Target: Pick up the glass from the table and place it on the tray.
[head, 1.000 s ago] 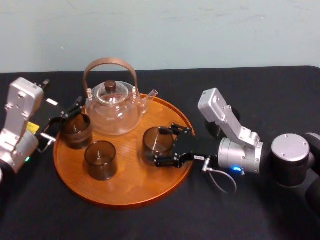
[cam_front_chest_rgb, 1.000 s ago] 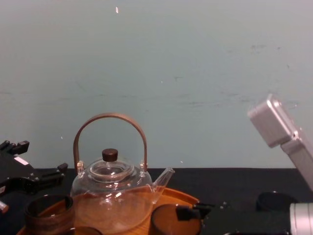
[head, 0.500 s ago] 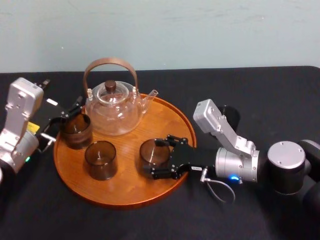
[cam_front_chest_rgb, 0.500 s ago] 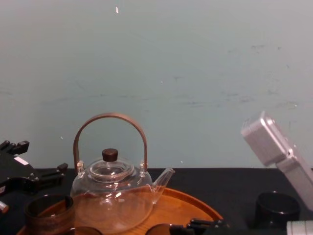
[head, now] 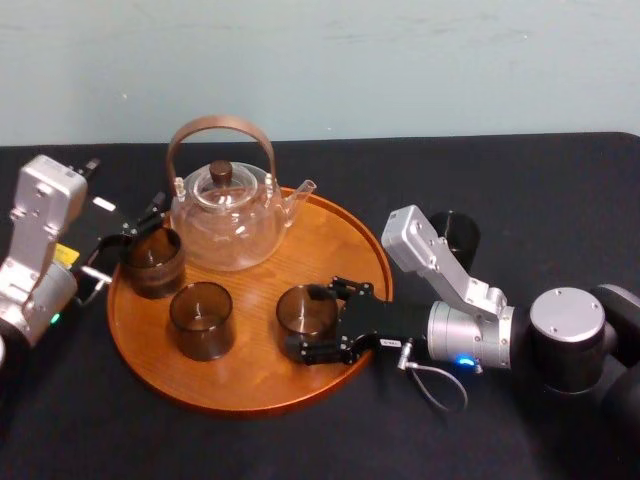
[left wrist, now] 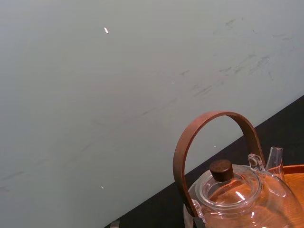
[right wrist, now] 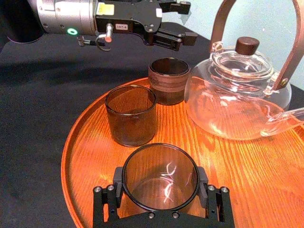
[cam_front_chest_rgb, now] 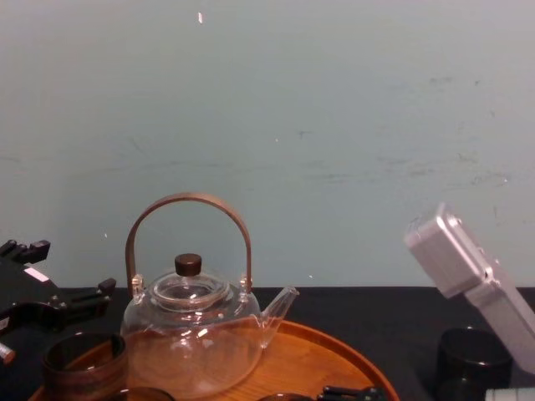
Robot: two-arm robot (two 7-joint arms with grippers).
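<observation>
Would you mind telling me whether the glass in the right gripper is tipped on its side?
No, the glass stands upright, mouth up, between the right gripper's fingers.

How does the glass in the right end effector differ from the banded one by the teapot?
The held glass is clamped in the right end effector; the banded glass stands free, the left end effector open beside it. The held glass is plain and transparent; the banded glass has a brown wrap. The held glass sits farther from the teapot than the banded glass. Both stand upright on the tray.
</observation>
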